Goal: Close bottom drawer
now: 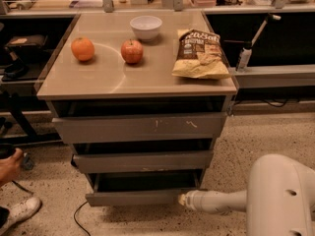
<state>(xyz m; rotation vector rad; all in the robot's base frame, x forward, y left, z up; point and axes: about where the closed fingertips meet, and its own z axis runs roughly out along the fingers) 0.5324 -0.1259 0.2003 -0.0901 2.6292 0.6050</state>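
The bottom drawer (135, 197) is the narrowest grey-beige drawer, lowest in the cabinet. It stands a little way out, with a dark gap above its plain front. My gripper (183, 199) is at the end of the white arm, low at the right, and touches the right end of that drawer front. Above it are the mid-width drawer (142, 161) and the widest drawer (140, 128) with white scratch marks, both slightly out.
On the cabinet top (108, 77) lie an orange (82, 48), an apple (132, 51), a white bowl (145, 27) and a chip bag (199, 53). A person's hand (9, 163) and shoe (19, 211) are at the left. A cable (76, 215) lies on the floor.
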